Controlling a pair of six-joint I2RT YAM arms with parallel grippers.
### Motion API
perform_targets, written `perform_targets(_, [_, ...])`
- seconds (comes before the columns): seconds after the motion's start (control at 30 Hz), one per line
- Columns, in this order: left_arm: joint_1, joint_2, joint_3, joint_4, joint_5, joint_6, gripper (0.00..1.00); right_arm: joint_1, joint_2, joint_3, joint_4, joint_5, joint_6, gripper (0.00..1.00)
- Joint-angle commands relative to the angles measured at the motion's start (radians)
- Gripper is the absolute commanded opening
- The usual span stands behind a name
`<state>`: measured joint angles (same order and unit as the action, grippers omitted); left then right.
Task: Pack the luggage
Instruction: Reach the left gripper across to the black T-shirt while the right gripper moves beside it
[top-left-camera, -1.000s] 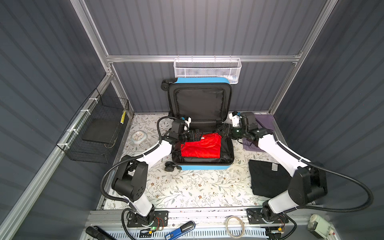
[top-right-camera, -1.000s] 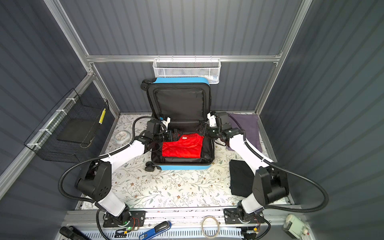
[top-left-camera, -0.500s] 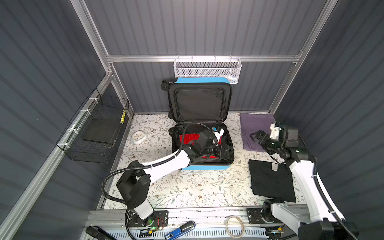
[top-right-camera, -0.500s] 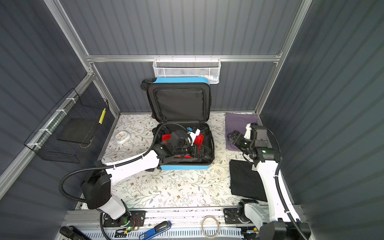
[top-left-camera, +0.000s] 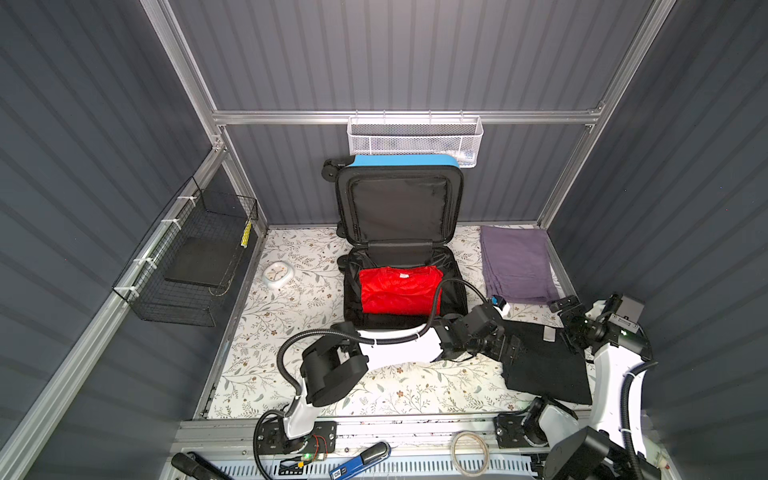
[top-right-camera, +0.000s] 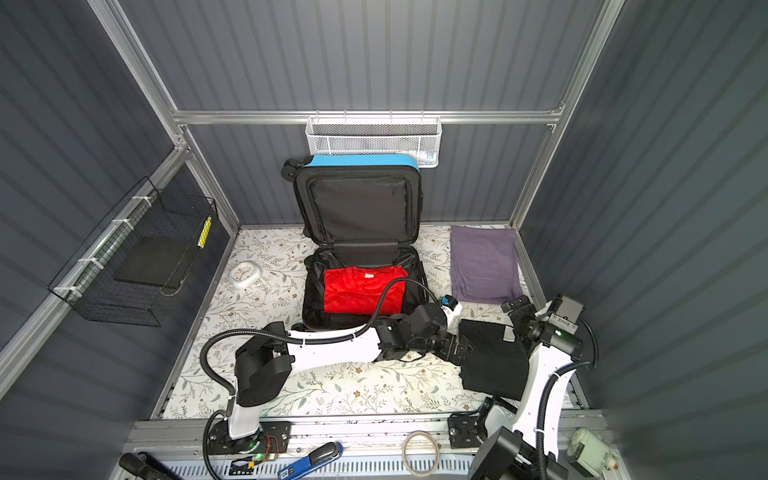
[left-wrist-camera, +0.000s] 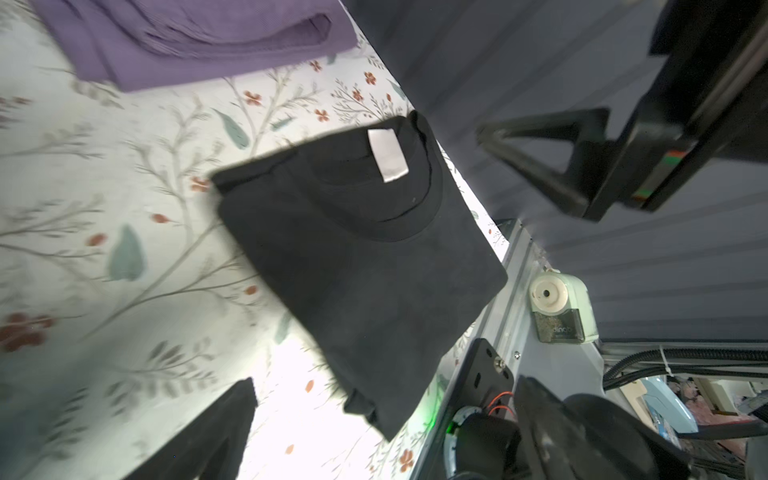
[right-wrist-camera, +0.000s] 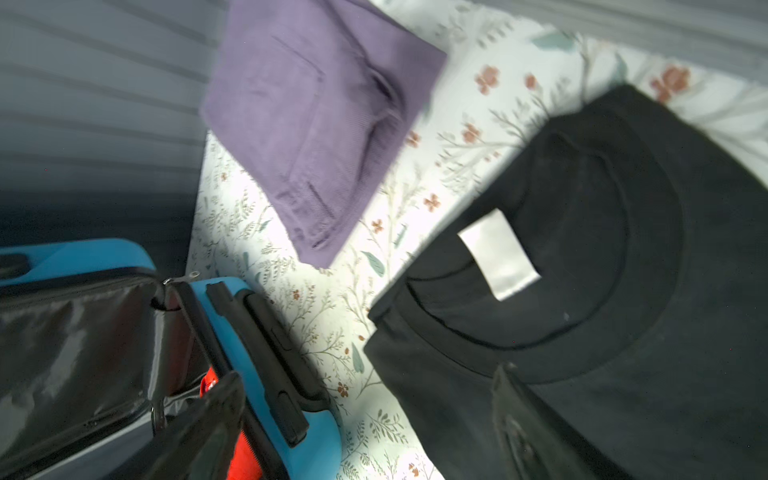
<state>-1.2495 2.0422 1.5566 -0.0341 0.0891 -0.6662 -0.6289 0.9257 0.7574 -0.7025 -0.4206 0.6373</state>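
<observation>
My luggage (top-left-camera: 405, 160) sits open mid-table, lid up against the back wall, with a red shirt (top-left-camera: 399, 291) lying in its lower half, so I judge I'm between garments. My left gripper (top-left-camera: 512, 353) hovers at the near-left edge of the black shirt (top-left-camera: 548, 370), and the right gripper (top-left-camera: 566, 313) above its collar end, both spread wide and empty. Next I'd need both to settle on opposite edges, pinch through all the folded layers and lift together.

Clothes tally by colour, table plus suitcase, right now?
Red: 1, the red shirt lying in the open luggage
Black: 1, the black shirt on the table
Purple: 1, the purple garment folded on the table
Total: 3
</observation>
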Motion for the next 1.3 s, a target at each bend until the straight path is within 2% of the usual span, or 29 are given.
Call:
perform_targets(0.0, [0.006, 0.062, 0.068, -0.04, 0.0, -0.031, 1.0, -0.027, 0.011, -0.03, 0.021, -0.003, 0.025, 0.94])
perform_targets(0.3, [-0.005, 0.17, 0.111, -0.054, 0.007, -0.033, 1.0, -0.198, 0.057, -0.112, 0.034, -0.009, 0.006, 0.95])
perform_targets(0.47, [-0.005, 0.211, 0.118, -0.029, 0.023, -0.027, 1.0, -0.257, 0.076, -0.164, 0.061, -0.006, 0.042, 0.95])
perform_targets(0.7, [-0.008, 0.265, 0.148, 0.002, 0.058, -0.038, 1.0, -0.279, 0.114, -0.224, 0.107, 0.022, 0.109, 0.96])
perform_targets(1.0, [-0.011, 0.327, 0.174, 0.082, 0.101, -0.095, 0.95, -0.29, 0.131, -0.245, 0.103, 0.074, 0.121, 0.96])
perform_targets(1.03, [-0.013, 0.331, 0.175, 0.092, 0.102, -0.1, 0.95, -0.291, 0.131, -0.248, 0.104, 0.112, 0.121, 0.97])
perform_targets(1.27, [-0.014, 0.35, 0.137, 0.214, 0.112, -0.158, 0.85, -0.292, 0.133, -0.265, 0.113, 0.13, 0.126, 0.97])
